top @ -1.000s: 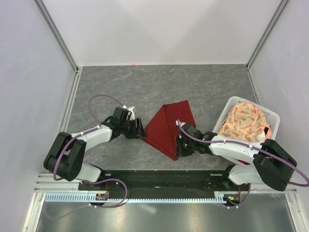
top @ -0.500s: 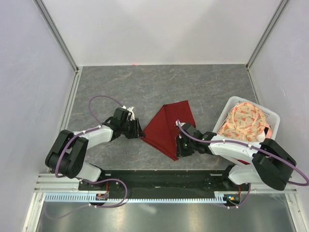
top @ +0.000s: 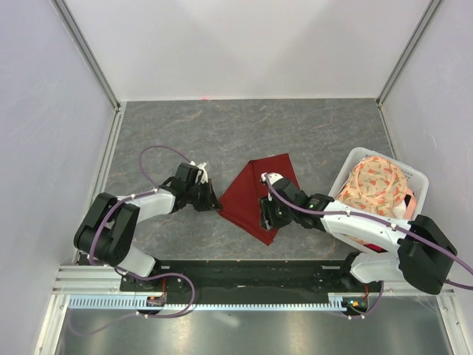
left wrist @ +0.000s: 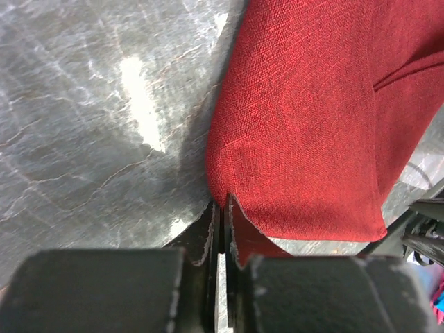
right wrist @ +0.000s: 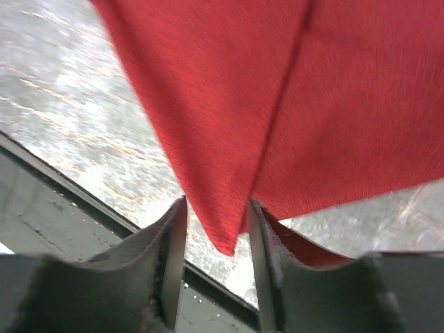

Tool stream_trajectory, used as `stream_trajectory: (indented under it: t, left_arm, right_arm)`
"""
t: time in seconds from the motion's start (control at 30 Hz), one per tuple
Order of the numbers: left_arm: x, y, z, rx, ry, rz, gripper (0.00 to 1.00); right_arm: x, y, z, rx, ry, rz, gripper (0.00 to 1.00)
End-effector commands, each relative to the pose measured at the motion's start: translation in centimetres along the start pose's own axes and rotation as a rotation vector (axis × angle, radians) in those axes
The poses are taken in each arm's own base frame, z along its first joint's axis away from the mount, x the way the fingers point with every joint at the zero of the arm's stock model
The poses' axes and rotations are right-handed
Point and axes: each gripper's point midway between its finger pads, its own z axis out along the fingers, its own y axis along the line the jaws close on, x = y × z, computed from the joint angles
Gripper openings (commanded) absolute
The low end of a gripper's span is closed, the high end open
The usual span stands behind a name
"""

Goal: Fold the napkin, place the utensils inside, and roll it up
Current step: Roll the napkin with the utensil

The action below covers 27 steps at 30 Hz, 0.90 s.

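— How do the claws stand?
— The left claw (left wrist: pixel 220 216) is pinched tight on the napkin (left wrist: pixel 305 118) at its corner. The right claw (right wrist: pixel 216 222) is parted, the near tip loose below its fingers.
— And the napkin?
— Folded, lying on the table (top: pixel 222 133) between both.

A grey, marble-veined surface (top: pixel 244 126) fills the enclosure, boxed by plain white walls (top: pixel 244 44) on three sides — aluminium posts (top: pixel 89 55) stand at the far corners. A black rail (top: pixel 244 268) and a slotted metal strip (top: pixel 244 302) edge the near side; pale glare (left wrist: pixel 142 104) streaks the stone.
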Motion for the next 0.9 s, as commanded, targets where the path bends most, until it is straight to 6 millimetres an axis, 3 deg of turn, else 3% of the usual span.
stream_trajectory:
  t: [0.0,0.17,0.43,0.53,0.87]
  left_arm:
    - [-0.8,-1.2,-0.2,0.019,0.024,-0.022,0.02]
    - [-0.5,-1.4,-0.1,0.028,0.098,-0.074,0.02]
    - [-1.3,-2.7,-0.5,0.143,0.176,-0.146,0.02]
    - [-1.5,-2.6,-0.7,0.151,0.196,-0.158,0.02]
    - [-1.9,-2.7,-0.9,0.184,0.249,-0.168,0.02]
  right_arm:
    - [-4.2,1.8,-1.2,-0.023,-0.141,-0.144,0.52]
    - [-6.5,5.1,-0.7,-0.064,-0.206,-0.271,0.64]
    - [-7.7,9.3,2.8,-0.042,-0.218,-0.419,0.67]
    - [-7.4,9.9,3.9,-0.003,-0.232,-0.453,0.69]
    - [-6.4,8.4,6.4,0.238,-0.296,-0.532,0.68]
